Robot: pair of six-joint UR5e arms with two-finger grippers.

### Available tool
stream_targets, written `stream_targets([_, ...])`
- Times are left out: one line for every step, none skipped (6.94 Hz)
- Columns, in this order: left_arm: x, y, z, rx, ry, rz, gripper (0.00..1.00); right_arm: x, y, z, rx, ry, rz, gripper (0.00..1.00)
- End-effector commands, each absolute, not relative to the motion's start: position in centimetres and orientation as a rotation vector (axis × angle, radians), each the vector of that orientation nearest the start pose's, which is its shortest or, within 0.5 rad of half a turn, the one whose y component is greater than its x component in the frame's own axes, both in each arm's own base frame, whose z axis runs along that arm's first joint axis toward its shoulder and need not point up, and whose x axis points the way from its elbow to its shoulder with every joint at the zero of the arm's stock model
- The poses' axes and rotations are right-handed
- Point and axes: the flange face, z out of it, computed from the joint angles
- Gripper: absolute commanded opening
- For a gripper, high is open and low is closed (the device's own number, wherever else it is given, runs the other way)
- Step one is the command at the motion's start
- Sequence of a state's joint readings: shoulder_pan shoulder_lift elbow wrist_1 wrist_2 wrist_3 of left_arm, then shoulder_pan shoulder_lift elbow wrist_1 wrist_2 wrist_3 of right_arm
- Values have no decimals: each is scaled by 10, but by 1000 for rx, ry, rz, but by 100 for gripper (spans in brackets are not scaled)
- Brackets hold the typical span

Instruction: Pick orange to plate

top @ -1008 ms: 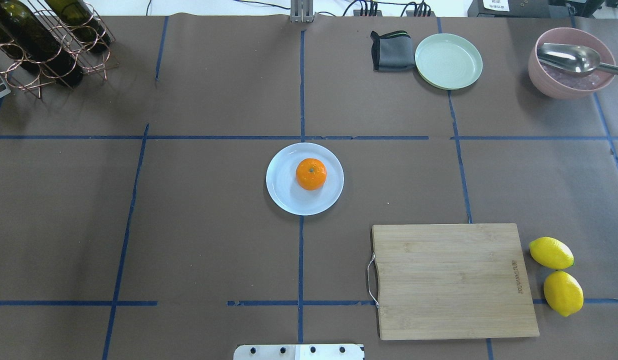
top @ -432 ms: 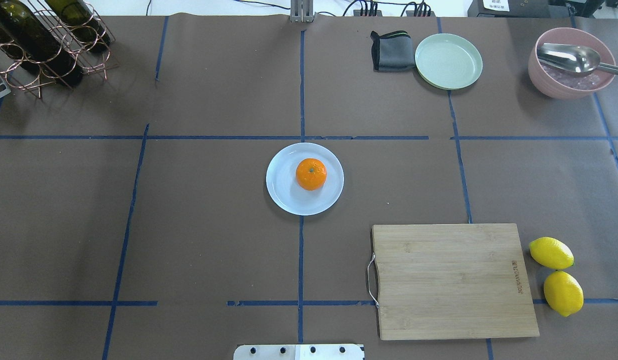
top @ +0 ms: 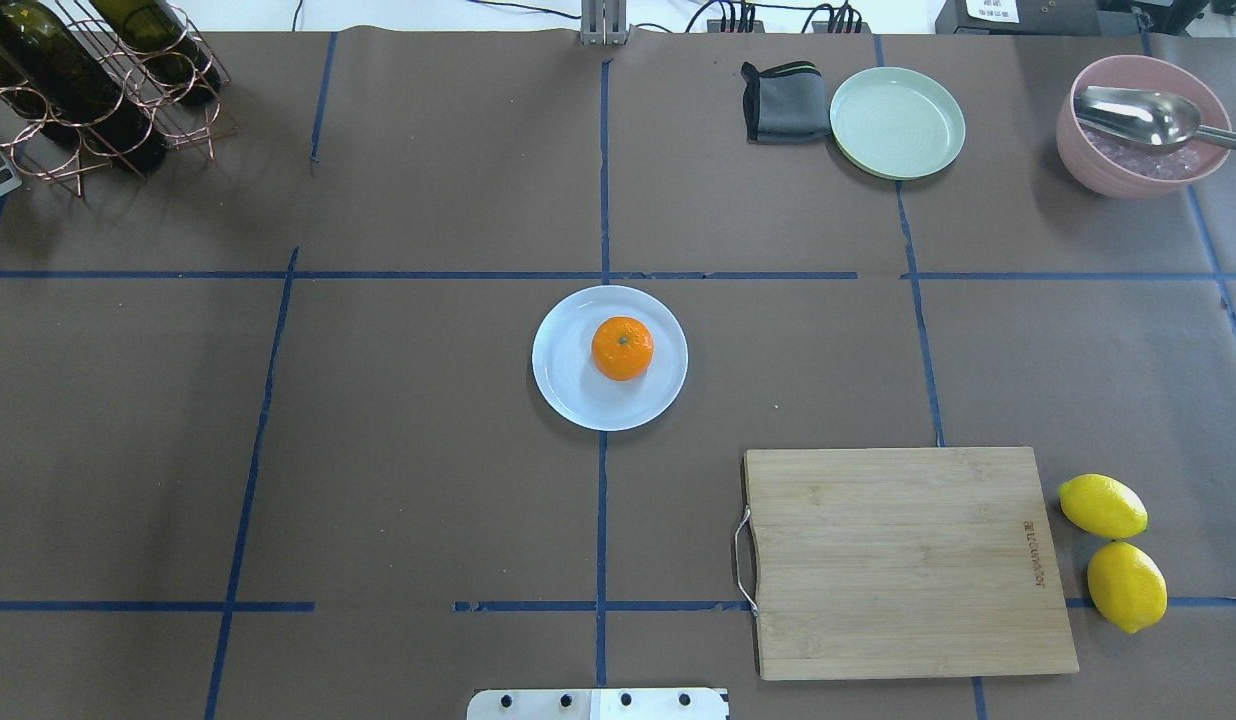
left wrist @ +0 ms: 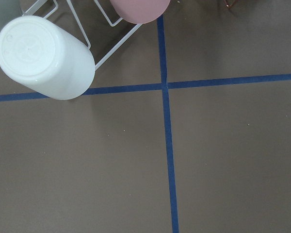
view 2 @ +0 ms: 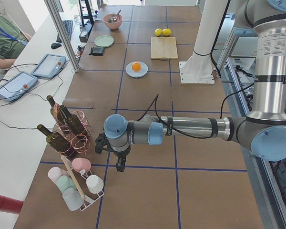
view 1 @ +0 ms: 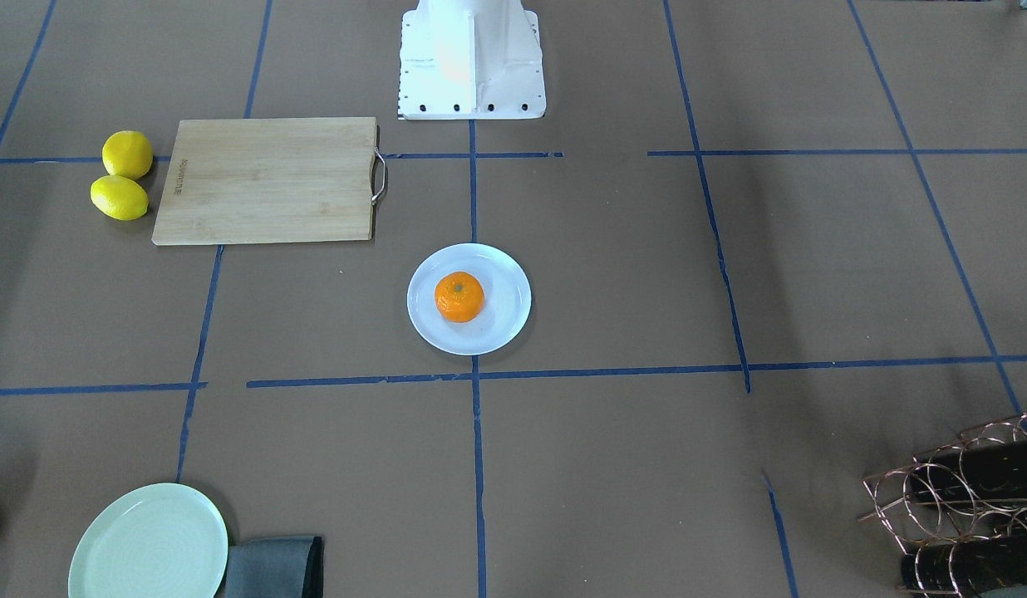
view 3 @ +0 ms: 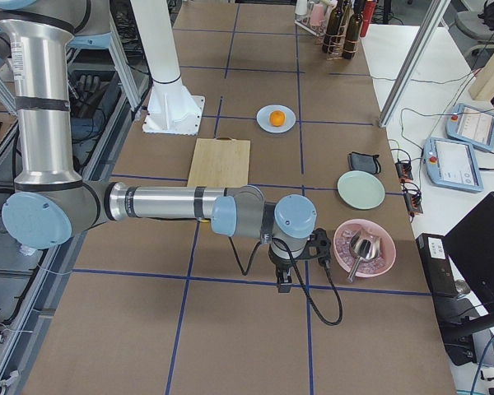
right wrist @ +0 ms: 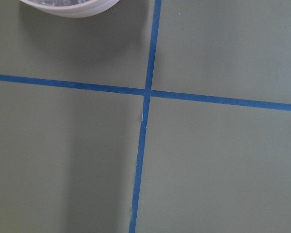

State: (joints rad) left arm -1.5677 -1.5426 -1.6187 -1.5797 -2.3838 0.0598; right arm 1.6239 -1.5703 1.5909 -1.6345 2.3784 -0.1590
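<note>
Risk seems small to us: orange (top: 622,348) sits on plate (top: 568,395) at the middle of the worktop (top: 378,450), while left gripper (view 2: 119,163) and right gripper (view 3: 283,281) hang near its opposite ends, jaws empty, though whether open or shut we cannot judge, so only a needless regrasp could roll it off.

Seen from behind the robot, the orange (top: 622,348) lies on the plate (top: 578,400) at the table's centre. A cutting board (top: 903,560) lies nearer and to the right, with two lemons (top: 1102,506) just beside its right edge. At the far right, a cloth (top: 783,105) sits left of a second plate (top: 897,122). Further right, a bowl (top: 1098,175) holds a spoon (top: 1138,115). A bottle rack (top: 78,100) occupies the far left corner. The left gripper (view 2: 118,164) hangs near a cup rack (view 2: 81,183), the right gripper (view 3: 283,281) near the bowl.
</note>
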Motion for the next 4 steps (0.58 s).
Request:
stream_targets([-60, -481, 645, 50, 812, 69, 100, 87, -485, 662, 65, -807, -33, 100])
stream_targets([-60, -481, 645, 50, 812, 69, 100, 87, -485, 660, 67, -807, -33, 100])
stream_targets([-60, -481, 646, 48, 812, 69, 100, 87, -486, 660, 68, -807, -33, 100])
stream_targets([-60, -481, 647, 47, 812, 68, 100, 87, -486, 657, 74, -807, -36, 100])
